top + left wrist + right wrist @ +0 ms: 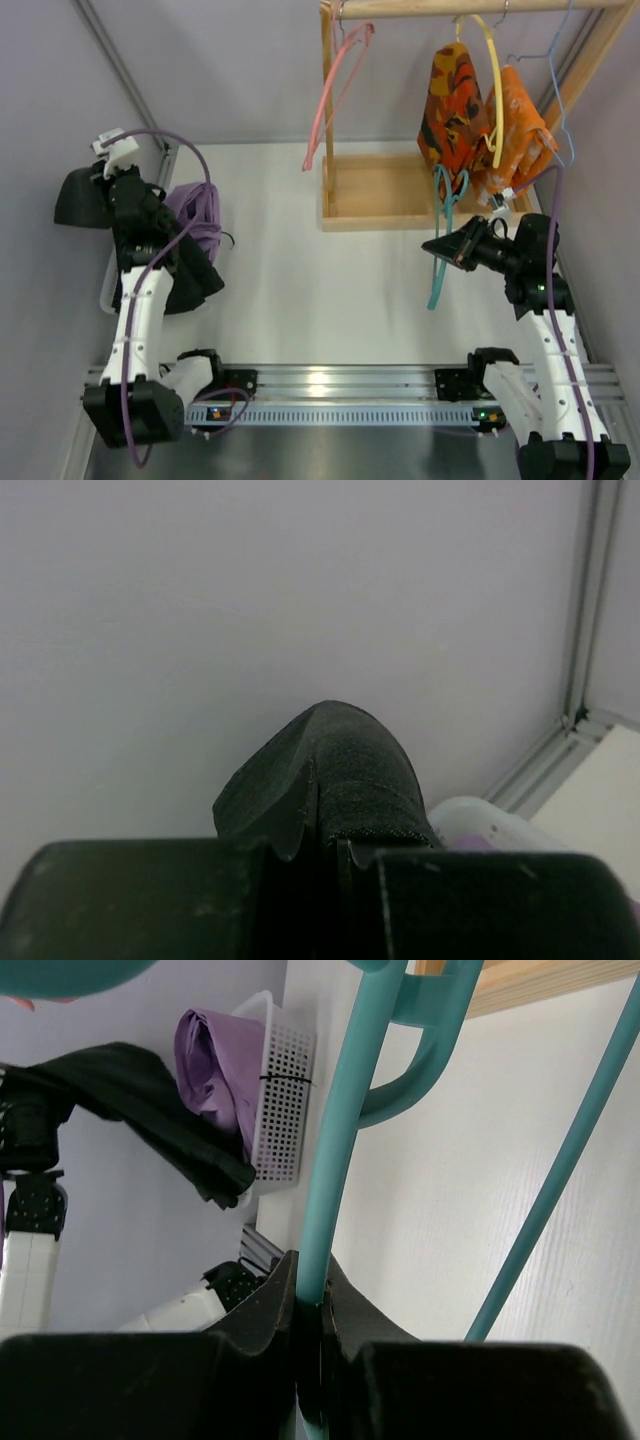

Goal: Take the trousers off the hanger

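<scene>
Left tool (320,840) pinches the black trousers (190,275) at nine o'clock near the basket (280,1090); right tool (310,1300) clamps the teal hanger (335,1160). Let go only once centred above the basket.

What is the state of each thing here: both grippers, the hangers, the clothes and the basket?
left gripper: shut on black trousers
right gripper: shut on teal hanger
black trousers: off the hanger, hanging from the left gripper
teal hanger: bare, off the rail
pink hanger: bare, on the rail
yellow hanger: on the rail, carrying an orange garment
white basket: holds purple cloth
</scene>
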Robot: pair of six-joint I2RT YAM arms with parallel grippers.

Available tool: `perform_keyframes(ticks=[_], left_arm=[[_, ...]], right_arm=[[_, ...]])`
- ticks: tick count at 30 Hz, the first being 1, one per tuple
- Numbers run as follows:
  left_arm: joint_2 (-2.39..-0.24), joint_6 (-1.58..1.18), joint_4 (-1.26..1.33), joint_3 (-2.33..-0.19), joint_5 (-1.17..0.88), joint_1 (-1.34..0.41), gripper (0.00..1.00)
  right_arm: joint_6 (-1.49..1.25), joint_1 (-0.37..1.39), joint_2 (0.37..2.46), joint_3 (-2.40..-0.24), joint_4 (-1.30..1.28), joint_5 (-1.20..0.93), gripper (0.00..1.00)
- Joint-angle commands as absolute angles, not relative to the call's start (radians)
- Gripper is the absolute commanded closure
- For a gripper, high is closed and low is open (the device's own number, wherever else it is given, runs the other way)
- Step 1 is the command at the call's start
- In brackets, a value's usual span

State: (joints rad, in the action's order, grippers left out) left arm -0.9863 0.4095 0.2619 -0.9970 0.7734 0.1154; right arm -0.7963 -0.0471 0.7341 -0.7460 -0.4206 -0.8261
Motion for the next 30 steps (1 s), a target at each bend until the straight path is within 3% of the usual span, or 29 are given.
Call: perform_keyframes(ticks=[1, 5, 12, 19, 22, 23, 26, 30], left_arm=[[-1.063, 0.345, 0.411, -0.999, 0.69, 0.12, 1.0], [-1.118, 0.305, 0.403, -0.93, 0.632, 0.12, 1.0], [-1.088, 0.138, -0.29, -0.899, 0.369, 0.12, 1.0], [-1.172, 0.239, -0.515, -0.848, 0.253, 0.12, 0.82], [-1.201, 0.23, -0.597, -0.861, 0.198, 0.12, 0.69], [-1.207, 0.219, -0.629, -0.886, 0.187, 0.12, 0.54], [-1.189, 0.189, -0.692, -0.945, 0.097, 0.12, 0.31], [-1.086, 0.175, -0.699, -1.047, -0.005, 0.12, 0.12]], right_arm=[[-0.753, -0.058, 0.73, -0.788, -0.41, -0.856, 1.0], [-0.753, -0.058, 0.723, -0.807, -0.406, -0.871, 1.0], [-0.745, -0.058, 0.707, -0.851, -0.411, -0.9, 1.0], [-0.739, -0.051, 0.704, -0.94, -0.393, -0.904, 1.0], [-0.752, -0.034, 0.71, -0.977, -0.376, -0.907, 1.0], [-0.752, -0.029, 0.713, -0.995, -0.374, -0.905, 1.0], [-0.761, -0.008, 0.735, -1.037, -0.371, -0.896, 1.0], [-0.796, 0.052, 0.772, -1.086, -0.345, -0.877, 1.0]])
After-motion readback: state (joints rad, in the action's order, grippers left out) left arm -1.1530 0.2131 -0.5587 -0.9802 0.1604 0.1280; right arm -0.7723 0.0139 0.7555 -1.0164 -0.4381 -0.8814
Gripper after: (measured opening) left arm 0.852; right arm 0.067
